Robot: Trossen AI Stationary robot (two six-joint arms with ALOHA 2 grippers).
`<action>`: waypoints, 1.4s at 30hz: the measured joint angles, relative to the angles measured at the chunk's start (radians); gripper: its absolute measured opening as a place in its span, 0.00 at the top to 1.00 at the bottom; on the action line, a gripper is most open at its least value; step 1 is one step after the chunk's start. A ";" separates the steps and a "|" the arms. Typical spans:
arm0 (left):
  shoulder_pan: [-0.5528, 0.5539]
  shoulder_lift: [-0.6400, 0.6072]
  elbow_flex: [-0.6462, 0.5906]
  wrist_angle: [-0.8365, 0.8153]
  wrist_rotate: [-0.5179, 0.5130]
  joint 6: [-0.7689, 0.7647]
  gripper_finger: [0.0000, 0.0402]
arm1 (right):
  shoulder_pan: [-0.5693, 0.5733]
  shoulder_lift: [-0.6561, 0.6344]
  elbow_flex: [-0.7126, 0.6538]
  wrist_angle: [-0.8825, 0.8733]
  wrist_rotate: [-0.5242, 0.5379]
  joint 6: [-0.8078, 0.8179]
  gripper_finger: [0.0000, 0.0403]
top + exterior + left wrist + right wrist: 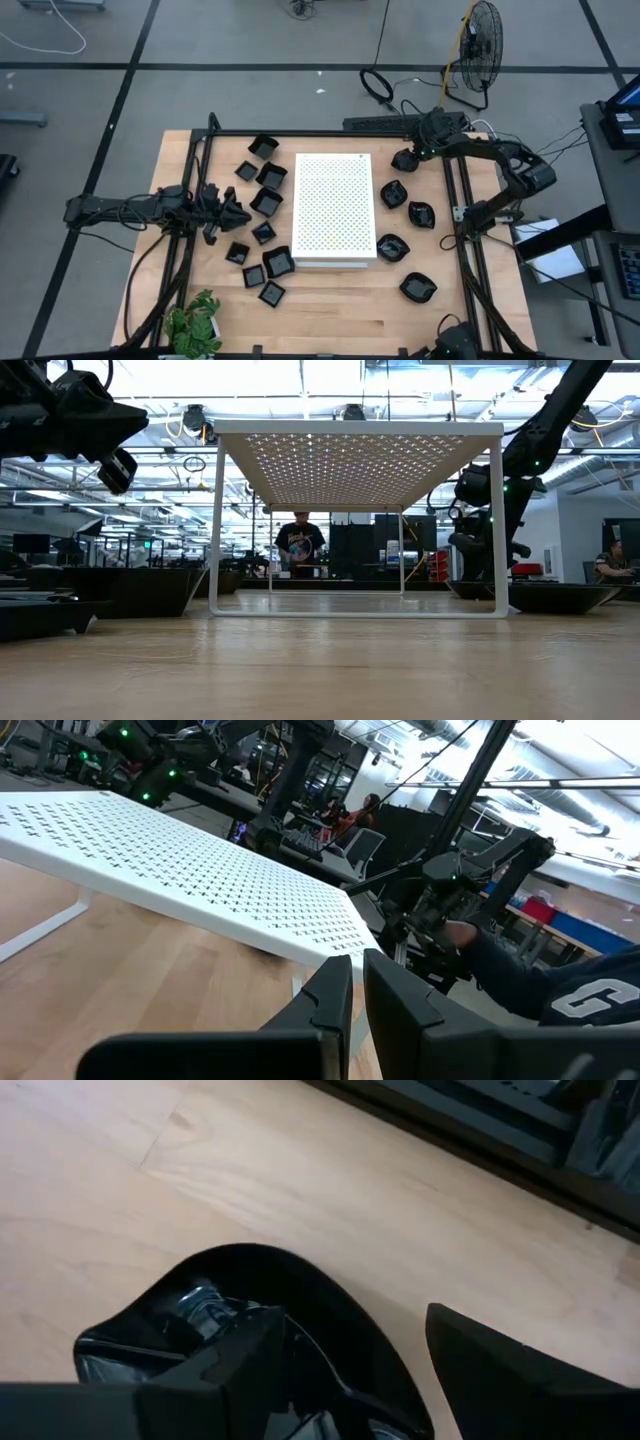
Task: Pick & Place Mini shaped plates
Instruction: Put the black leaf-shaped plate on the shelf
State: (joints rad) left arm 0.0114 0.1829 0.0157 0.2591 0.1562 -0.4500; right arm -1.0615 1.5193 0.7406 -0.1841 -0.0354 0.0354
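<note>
**Right gripper spread wide over a rounded dish; left gripper pinched narrow**

Right gripper (350, 1370), jaws wide apart, sits low at the far right of the wooden table (330, 300), one finger inside a rounded black dish (250, 1330) and the other outside its rim. Left gripper (358, 995), fingers nearly together and holding nothing, hangs above the table's left side, pointing at the white perforated board (335, 208) in the middle. Square mini shaped plates (268, 202) lie scattered left of that board, between it and the left gripper; rounded ones (421, 213) lie scattered along its right side. A small potted plant (195, 322) stands at the near left corner.
</note>
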 joint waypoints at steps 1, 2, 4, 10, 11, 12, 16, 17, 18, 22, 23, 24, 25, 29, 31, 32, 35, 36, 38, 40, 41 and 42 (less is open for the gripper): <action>0.000 0.000 0.000 0.000 0.000 0.000 0.92 | 0.001 -0.001 0.000 0.000 -0.016 -0.006 0.43; 0.000 0.000 0.000 -0.001 0.000 0.000 0.92 | 0.001 -0.001 0.000 -0.002 -0.035 -0.011 0.43; 0.000 0.000 0.000 -0.001 0.000 0.000 0.92 | 0.002 -0.002 0.000 -0.013 -0.090 -0.021 0.43; 0.000 0.000 0.000 0.000 0.000 0.000 0.92 | 0.002 -0.028 0.000 -0.058 -0.177 -0.015 0.43; 0.000 0.000 0.000 0.000 0.000 0.000 0.92 | 0.002 -0.035 0.000 -0.068 -0.177 -0.014 0.43; 0.000 0.000 0.000 -0.001 0.000 0.000 0.92 | 0.002 -0.044 0.000 -0.085 -0.177 -0.014 0.43; 0.000 0.000 0.000 -0.001 0.000 0.000 0.92 | 0.002 -0.074 0.000 -0.150 -0.176 -0.014 0.43; 0.000 0.000 0.000 -0.001 0.000 0.000 0.92 | 0.002 -0.080 0.000 -0.160 -0.176 -0.014 0.43; 0.000 0.000 0.000 0.000 0.000 0.000 0.92 | 0.002 -0.083 0.000 -0.168 -0.176 -0.014 0.43; 0.000 0.000 0.000 0.000 0.000 0.000 0.92 | 0.002 -0.086 0.000 -0.164 -0.168 -0.018 0.43; 0.000 0.000 0.000 0.000 0.000 0.000 0.92 | 0.002 -0.086 0.000 -0.163 -0.154 -0.020 0.43; 0.000 0.000 0.000 -0.001 0.000 0.000 0.92 | 0.003 -0.086 0.000 -0.158 -0.144 -0.021 0.44; 0.000 0.000 0.000 0.000 0.000 0.000 0.92 | 0.003 -0.086 0.000 -0.157 -0.137 -0.021 0.45; 0.000 0.000 0.000 0.000 0.000 0.000 0.92 | 0.004 -0.084 0.000 -0.167 -0.118 -0.021 0.52; 0.000 0.000 0.000 0.000 0.000 0.000 0.92 | 0.004 -0.084 0.000 -0.176 -0.119 -0.021 0.56; 0.000 0.000 0.000 -0.001 0.000 0.000 0.92 | 0.004 -0.084 0.000 -0.184 -0.119 -0.021 0.58; 0.000 0.000 0.000 0.000 0.000 0.000 0.92 | 0.004 -0.084 0.000 -0.198 -0.118 -0.028 0.63; 0.000 0.000 0.000 -0.001 0.000 0.000 0.92 | 0.004 -0.084 0.000 -0.198 -0.117 -0.031 0.64; 0.000 0.000 0.000 0.000 0.000 0.000 0.92 | 0.004 -0.084 0.000 -0.201 -0.116 -0.042 0.66; 0.000 0.000 0.000 0.000 0.000 0.000 0.92 | 0.004 -0.084 0.000 -0.203 -0.115 -0.048 0.67; 0.000 0.000 0.000 0.000 0.000 0.000 0.92 | 0.004 -0.084 0.000 -0.202 -0.114 -0.048 0.68; 0.000 0.000 0.000 0.000 0.000 0.000 0.92 | 0.004 -0.084 0.000 -0.203 -0.111 -0.048 0.68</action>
State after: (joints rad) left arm 0.0116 0.1829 0.0158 0.2588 0.1562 -0.4503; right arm -1.0580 1.4349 0.7410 -0.3866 -0.1462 -0.0124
